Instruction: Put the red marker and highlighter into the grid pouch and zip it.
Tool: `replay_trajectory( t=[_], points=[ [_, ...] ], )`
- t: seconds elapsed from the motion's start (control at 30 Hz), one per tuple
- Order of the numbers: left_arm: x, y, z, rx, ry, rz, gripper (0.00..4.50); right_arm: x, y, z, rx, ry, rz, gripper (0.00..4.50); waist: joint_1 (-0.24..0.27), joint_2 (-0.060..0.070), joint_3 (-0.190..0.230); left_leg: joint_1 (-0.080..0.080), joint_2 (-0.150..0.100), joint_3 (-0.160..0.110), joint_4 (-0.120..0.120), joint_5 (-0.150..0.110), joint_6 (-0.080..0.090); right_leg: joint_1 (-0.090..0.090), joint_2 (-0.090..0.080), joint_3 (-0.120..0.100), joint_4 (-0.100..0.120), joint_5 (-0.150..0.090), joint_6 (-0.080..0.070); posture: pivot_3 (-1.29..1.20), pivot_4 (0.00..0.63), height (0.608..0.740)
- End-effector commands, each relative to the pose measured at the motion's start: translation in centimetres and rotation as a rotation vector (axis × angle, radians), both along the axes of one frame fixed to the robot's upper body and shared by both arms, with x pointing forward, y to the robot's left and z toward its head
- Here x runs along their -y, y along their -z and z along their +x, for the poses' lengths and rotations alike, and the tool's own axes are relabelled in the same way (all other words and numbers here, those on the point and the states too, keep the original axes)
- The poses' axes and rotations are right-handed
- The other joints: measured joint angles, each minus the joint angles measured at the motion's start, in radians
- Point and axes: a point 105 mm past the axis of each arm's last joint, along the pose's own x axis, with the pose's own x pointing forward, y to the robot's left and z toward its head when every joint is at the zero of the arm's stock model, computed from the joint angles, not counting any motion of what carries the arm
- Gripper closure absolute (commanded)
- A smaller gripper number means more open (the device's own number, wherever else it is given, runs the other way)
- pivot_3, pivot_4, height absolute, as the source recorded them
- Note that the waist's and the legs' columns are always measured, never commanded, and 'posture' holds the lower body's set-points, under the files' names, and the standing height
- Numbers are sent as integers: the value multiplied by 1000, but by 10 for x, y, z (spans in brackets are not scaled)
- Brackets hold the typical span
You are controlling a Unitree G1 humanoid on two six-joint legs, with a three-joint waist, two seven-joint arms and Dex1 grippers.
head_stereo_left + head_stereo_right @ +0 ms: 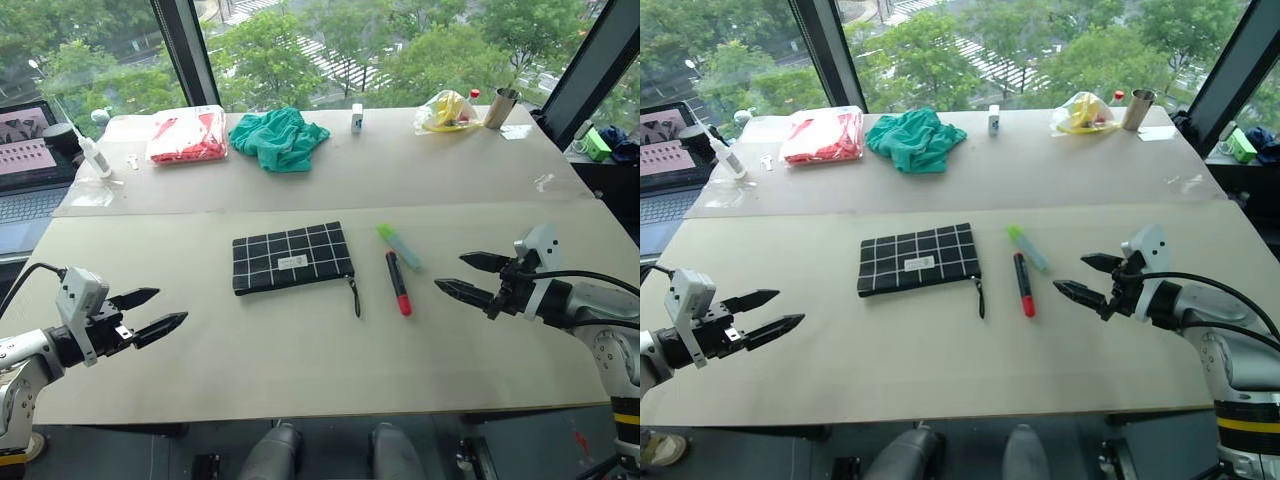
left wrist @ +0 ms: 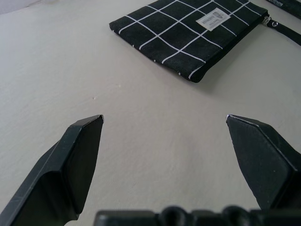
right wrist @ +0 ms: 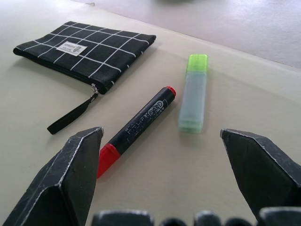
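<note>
Here the grid pouch (image 1: 292, 257) lies flat in the middle of the desk (image 1: 300, 350), its zipper strap (image 1: 354, 296) trailing toward the near edge. Just beside the pouch, on the robot's right, lie the red marker (image 1: 398, 283) and the highlighter (image 1: 398, 246) — close to each other but not touching, the highlighter a little farther from the robot.

The right gripper (image 1: 465, 276) hovers above the desk with its fingers wide apart and nothing between them. It points toward the marker, which lies near the fingertips but apart from them. In the right wrist view the marker's red end sits close to one finger (image 3: 66, 183).

The left gripper (image 1: 160, 312) is also spread open and empty — the pouch lies well apart from it, ahead of its fingertips.
</note>
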Motion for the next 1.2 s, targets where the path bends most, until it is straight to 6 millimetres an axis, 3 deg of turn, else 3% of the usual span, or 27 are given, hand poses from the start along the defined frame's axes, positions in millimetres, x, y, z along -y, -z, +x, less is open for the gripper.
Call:
replay_trajectory(
  t=[0.03,0.1,0.2,0.37,0.57,0.67,0.77,0.87,0.93,1.07,1.2],
  points=[
    [-3,-11,4,54,-15,3,0,-3,-9,0,30,-5,-4,76,0,0,0,0,0,0,0,0,0,0,0,0,0,0,0,0,150,740],
    [-1,-10,7,73,8,10,0,-3,-6,1,13,3,1,76,1,0,0,0,0,1,0,0,0,-1,0,1,0,0,0,0,150,740],
    [-3,0,10,132,80,172,0,-8,-8,2,4,-21,19,735,1,0,0,0,0,1,0,0,0,-1,0,1,0,0,0,0,150,740],
    [-1,-5,13,235,155,258,0,-34,-12,2,9,-128,19,2420,-1,0,0,-1,1,4,0,0,0,-3,0,3,0,1,0,0,150,740],
    [6,-10,22,345,235,376,0,-107,-22,19,77,-338,35,4480,-9,0,0,-1,3,6,0,0,0,-5,2,4,1,2,-1,0,150,740],
    [12,-14,29,404,241,377,0,-142,-18,29,92,-401,8,4480,-9,0,0,-1,3,6,0,0,-1,-5,2,4,1,2,0,0,150,740],
    [16,-12,35,446,259,435,0,-180,0,51,110,-359,-107,4480,-13,0,0,-1,3,6,0,3,-6,-6,2,4,2,3,0,0,150,740],
    [16,-5,41,472,283,533,0,-204,6,58,136,-360,-163,4480,-16,-1,0,-2,1,6,0,4,-7,-10,1,4,8,3,0,0,150,740],
    [18,0,43,484,304,578,0,-208,17,65,148,-339,-250,4480,-18,-1,0,-4,1,6,0,5,-9,-13,1,4,10,3,0,0,150,740],
    [18,5,50,510,326,658,0,-192,42,81,186,-282,-511,4480,-25,-1,-1,-11,-1,6,3,6,-10,-22,-1,3,15,3,1,0,150,740],
    [22,6,57,541,335,683,0,-188,26,89,207,-233,-467,4480,-32,-2,-1,-11,0,5,3,7,-12,-23,0,3,16,3,1,0,150,740]
  ],
)
